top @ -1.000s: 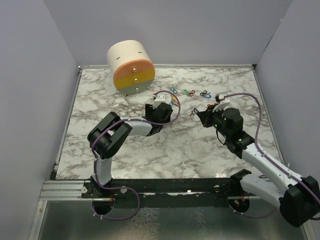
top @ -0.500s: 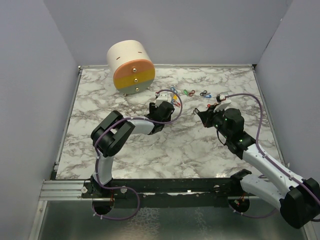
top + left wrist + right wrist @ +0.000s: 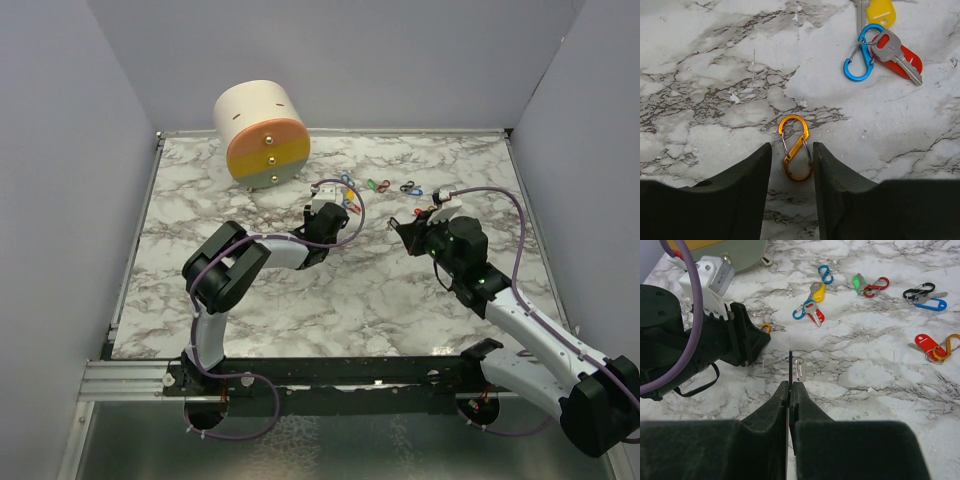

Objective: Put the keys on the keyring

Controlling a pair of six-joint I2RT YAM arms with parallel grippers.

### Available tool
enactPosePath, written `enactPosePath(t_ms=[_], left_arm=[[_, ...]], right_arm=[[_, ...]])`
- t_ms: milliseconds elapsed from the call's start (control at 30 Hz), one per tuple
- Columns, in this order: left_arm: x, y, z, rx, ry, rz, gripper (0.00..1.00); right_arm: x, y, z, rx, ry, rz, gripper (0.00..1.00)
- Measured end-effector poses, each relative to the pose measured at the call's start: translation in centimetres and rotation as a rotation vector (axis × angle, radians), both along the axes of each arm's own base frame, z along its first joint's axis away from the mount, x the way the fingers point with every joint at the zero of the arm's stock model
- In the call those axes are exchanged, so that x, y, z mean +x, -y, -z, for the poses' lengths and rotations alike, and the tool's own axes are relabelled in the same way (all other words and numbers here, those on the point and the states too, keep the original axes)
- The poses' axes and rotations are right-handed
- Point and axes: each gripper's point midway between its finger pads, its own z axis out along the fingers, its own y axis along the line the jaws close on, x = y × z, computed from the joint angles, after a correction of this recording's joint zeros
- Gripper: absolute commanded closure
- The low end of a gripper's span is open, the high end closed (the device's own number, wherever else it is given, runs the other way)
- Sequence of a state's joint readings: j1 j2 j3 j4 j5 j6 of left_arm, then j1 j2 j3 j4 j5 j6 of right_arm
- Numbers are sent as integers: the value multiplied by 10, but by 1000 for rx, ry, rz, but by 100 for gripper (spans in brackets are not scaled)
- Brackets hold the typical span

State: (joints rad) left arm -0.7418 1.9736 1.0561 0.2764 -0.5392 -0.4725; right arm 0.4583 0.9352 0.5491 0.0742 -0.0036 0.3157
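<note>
Left wrist: I see my left gripper point(image 3: 792, 148) low, jaws spread around an orange clip point(image 3: 796, 134). Right gripper point(image 3: 790, 386) is clamped on a thin dark wire point(image 3: 790, 364); several keys point(image 3: 900, 56) lie ahead.

Both arms had white links and chunky black joint housings, left arm point(image 3: 225, 270) and right arm point(image 3: 520, 320) alike. A purple cable point(image 3: 697, 315) looped along each. Left gripper point(image 3: 791, 147) had matte black fingers with curved tips; right gripper point(image 3: 790, 385) the same.
</note>
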Motion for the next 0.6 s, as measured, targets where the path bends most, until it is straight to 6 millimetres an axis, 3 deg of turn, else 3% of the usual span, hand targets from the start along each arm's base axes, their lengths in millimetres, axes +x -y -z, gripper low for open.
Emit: enactPosePath(t_ms=[267, 600], left_arm=[[1, 2, -1, -4, 7, 7, 100], [2, 4, -1, -3, 8, 22, 100]], right_arm=[[0, 0, 0, 0, 0, 0, 99], [0, 0, 0, 0, 0, 0, 99]])
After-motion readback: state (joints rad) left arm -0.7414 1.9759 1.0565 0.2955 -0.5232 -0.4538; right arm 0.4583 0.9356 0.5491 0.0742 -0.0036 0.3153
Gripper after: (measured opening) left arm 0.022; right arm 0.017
